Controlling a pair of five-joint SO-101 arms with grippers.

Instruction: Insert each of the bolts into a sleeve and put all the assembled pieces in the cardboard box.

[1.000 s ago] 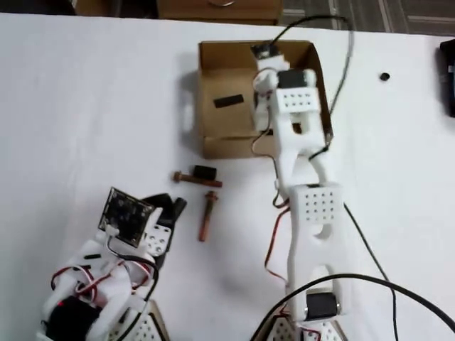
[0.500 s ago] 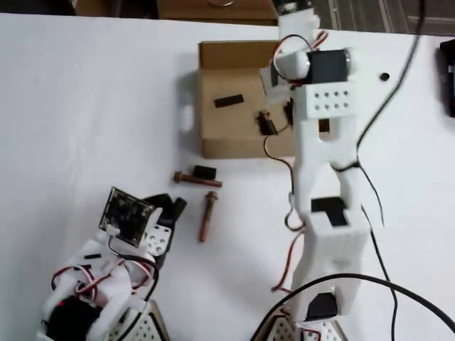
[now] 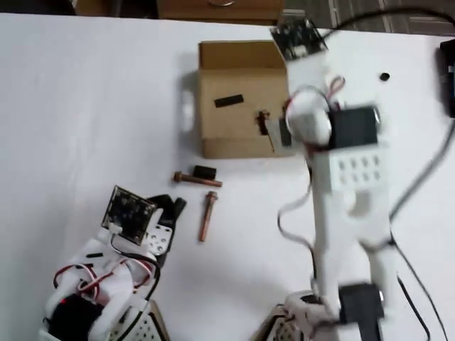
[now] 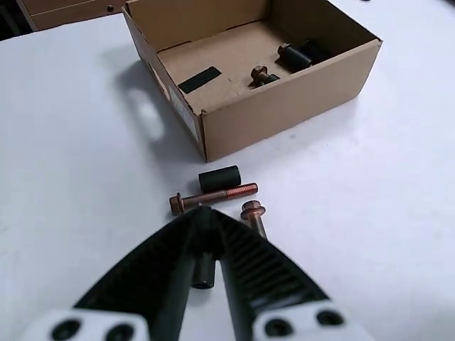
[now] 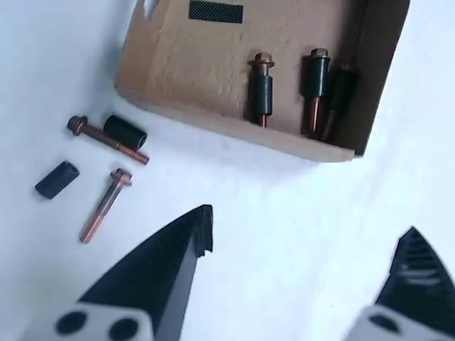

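Two assembled pieces [image 5: 261, 89], copper bolts pushed into black sleeves, lay inside the cardboard box [image 5: 213, 124]. A third may have rested against its far wall, but I could not tell. On the tabletop [image 5: 284, 185], near the box's front wall, lay one bolt [image 5: 106, 141] with a sleeve [image 5: 126, 132] close beside it. A second bolt [image 5: 103, 206] lay a little apart, with a second sleeve [image 5: 57, 178] near it.

I judged the job part done and between deliveries. The next move called for taking up a bolt and a sleeve and lining them up end to end.

My right hand [image 5: 309, 224] hung above the tabletop beside the box, spread wide and empty. My left hand [image 4: 199, 213] hovered over the second sleeve with its tips drawn together, gripping nothing.
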